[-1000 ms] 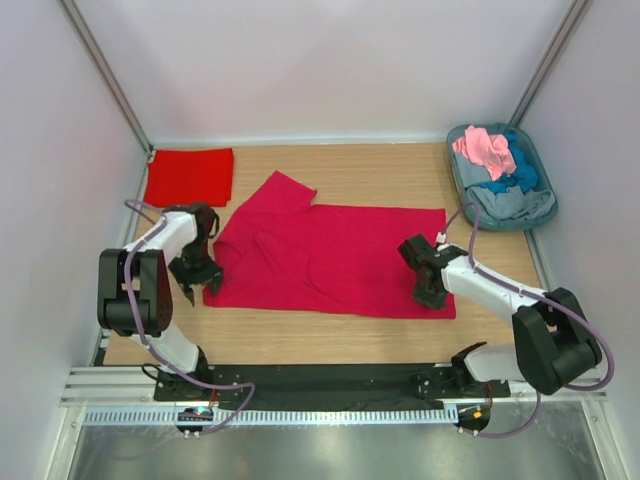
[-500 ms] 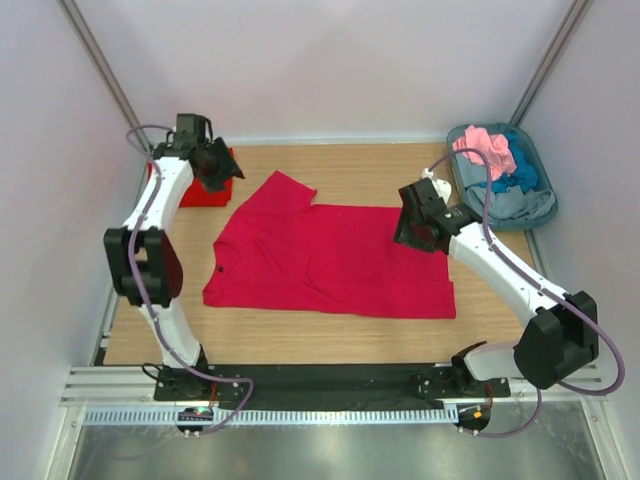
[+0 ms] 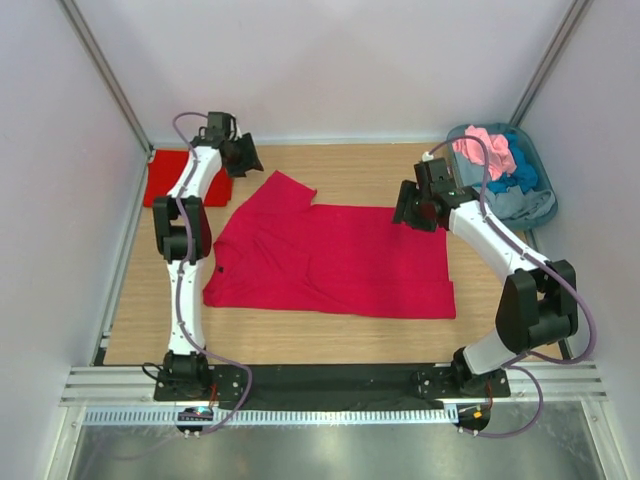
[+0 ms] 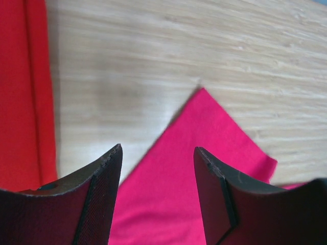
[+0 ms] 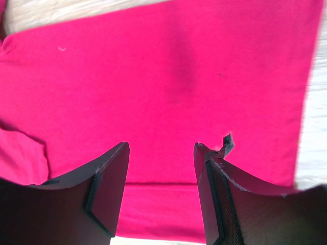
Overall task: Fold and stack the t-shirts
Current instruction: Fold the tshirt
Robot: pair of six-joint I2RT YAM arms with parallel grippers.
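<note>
T-shirts, I count five: one crimson t-shirt [image 3: 330,260] flat mid-surface [image 3: 360,175], one scarlet t-shirt [image 3: 168,178] folded far-left corner, three heaped in tub [image 3: 510,224]. Left tool [image 3: 245,155], right tool [image 3: 405,205] both wide, empty.

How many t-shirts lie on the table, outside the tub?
2: the crimson t-shirt spread flat in the middle, and the scarlet t-shirt folded at the far left corner. Another might be hidden beneath it.

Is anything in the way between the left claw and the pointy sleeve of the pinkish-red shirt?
No, nothing visible. The open left gripper hangs right by the sleeve of the crimson shirt, with some bare table around. The folded scarlet shirt lies aside.
</note>
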